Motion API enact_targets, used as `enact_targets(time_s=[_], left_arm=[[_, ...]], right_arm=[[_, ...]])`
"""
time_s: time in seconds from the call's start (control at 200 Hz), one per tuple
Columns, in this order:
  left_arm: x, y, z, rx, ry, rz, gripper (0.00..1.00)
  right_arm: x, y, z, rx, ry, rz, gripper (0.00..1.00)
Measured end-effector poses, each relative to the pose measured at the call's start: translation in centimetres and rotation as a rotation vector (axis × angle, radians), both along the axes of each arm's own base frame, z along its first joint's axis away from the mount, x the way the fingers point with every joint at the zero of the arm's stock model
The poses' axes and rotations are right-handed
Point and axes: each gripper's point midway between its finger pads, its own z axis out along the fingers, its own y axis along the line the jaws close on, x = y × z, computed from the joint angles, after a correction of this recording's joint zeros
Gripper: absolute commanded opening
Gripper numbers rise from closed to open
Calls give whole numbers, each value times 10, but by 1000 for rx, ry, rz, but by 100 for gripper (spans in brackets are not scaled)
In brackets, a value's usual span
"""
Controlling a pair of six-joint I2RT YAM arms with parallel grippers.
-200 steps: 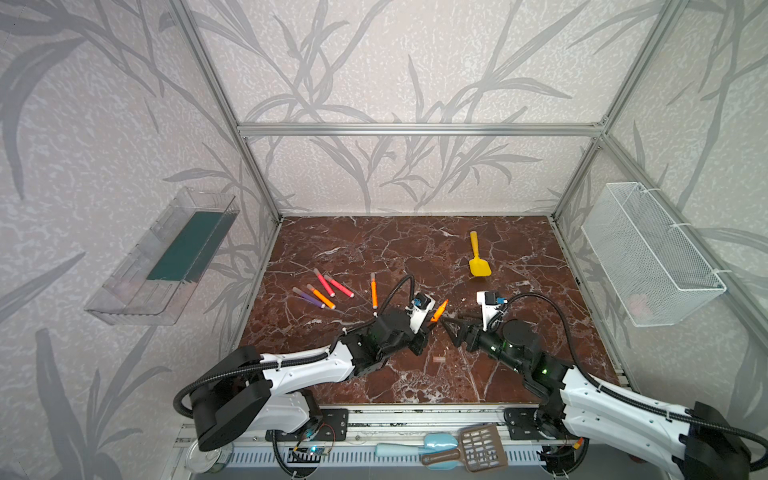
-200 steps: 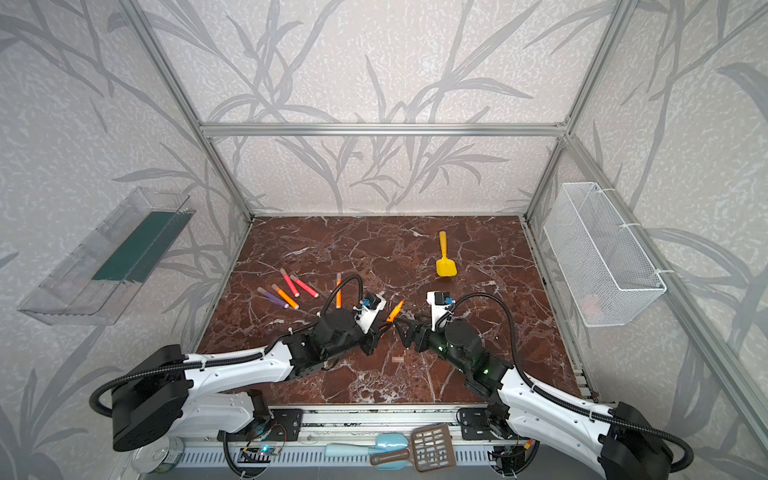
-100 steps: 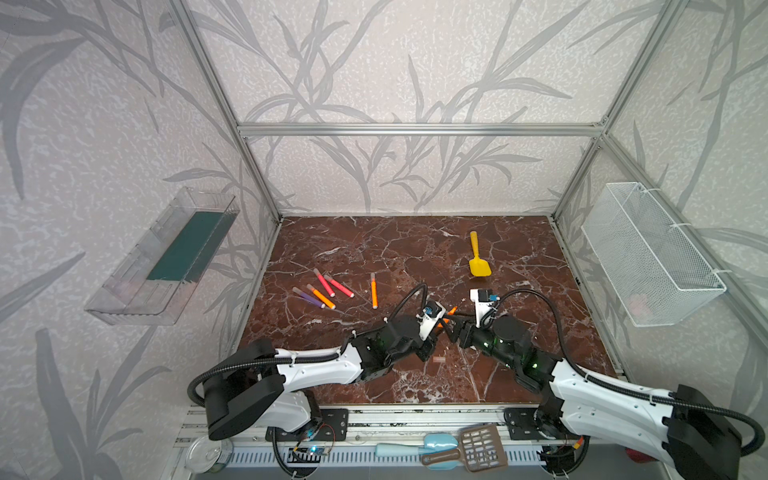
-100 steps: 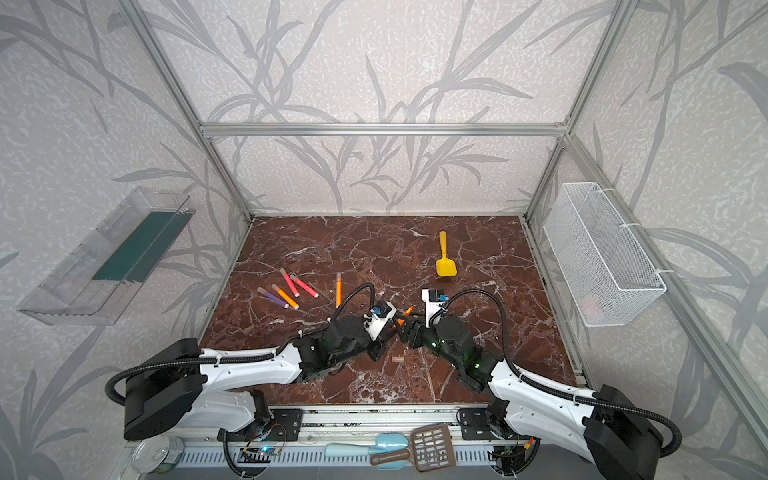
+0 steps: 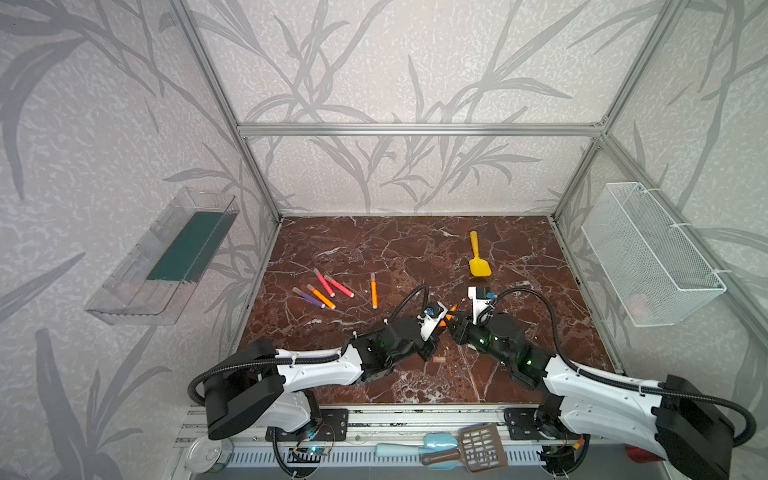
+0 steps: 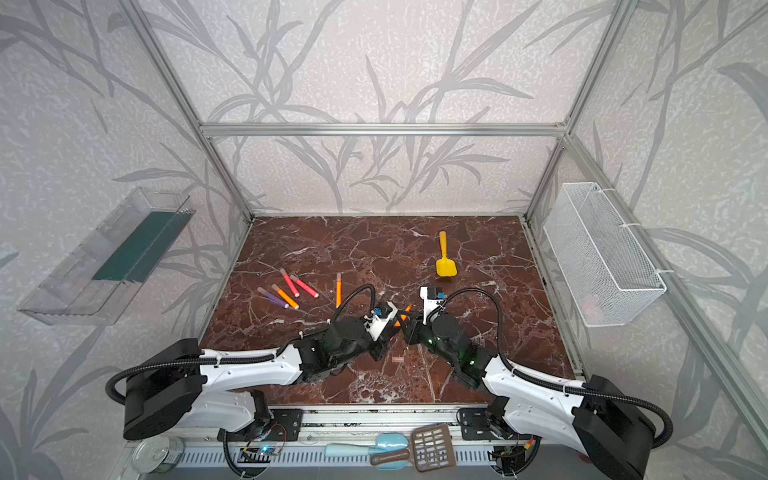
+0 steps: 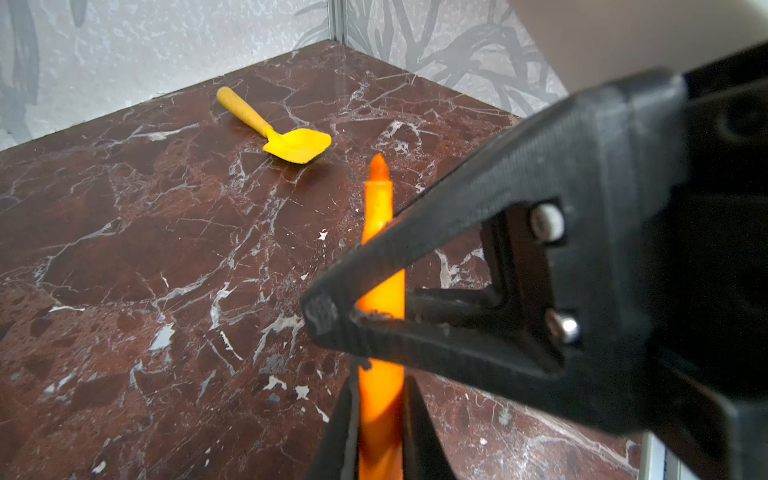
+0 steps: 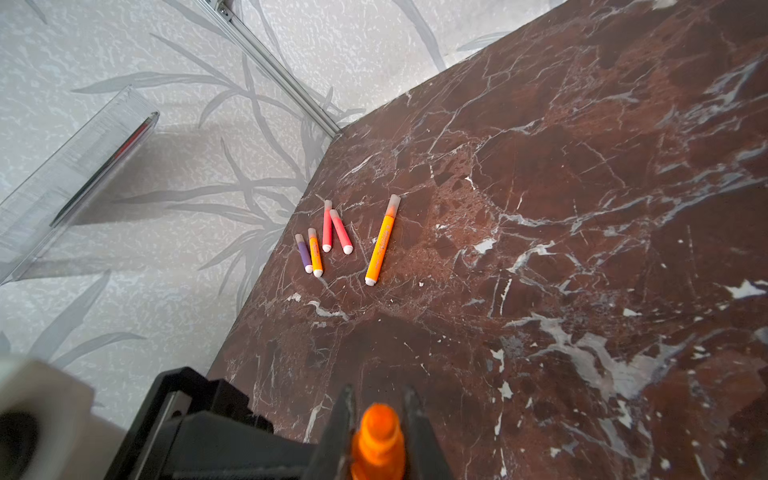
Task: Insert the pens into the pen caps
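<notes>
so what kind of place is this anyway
Most likely a robot test cell in a lab: a metal frame with patterned wall panels boxes in a marble-look tabletop, and a left arm and right arm are mounted on a rail at its front edge.

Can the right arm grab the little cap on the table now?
Probably not yet: the cap lies bare close by, but the right gripper is shut on the orange pen, which the left gripper holds too.

Glossy dark-red marble-look worktop [image 5: 374,249], white veining. Smooth plastic, slight sheen, on orange pen [image 7: 378,199] and yellow shovel [image 7: 299,145]. White metal mesh on wire basket [image 5: 648,257].
</notes>
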Motion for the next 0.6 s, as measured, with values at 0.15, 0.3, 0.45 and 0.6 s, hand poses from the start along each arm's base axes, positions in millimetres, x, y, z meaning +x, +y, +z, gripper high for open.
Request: enact_targets(time_s=[0.15, 0.3, 0.45, 0.6], left_arm=[[3, 3, 0, 10, -12, 25, 34], [8, 6, 1, 17, -22, 59, 38], [11, 5, -4, 35, -19, 68, 35], [12, 5, -7, 46, -19, 76, 36]], right_arm=[[0, 4, -2, 3, 5, 6, 2], [-2, 9, -8, -5, 21, 26, 0], [-2, 11, -8, -5, 23, 31, 0], [-2, 12, -5, 1, 18, 33, 0]])
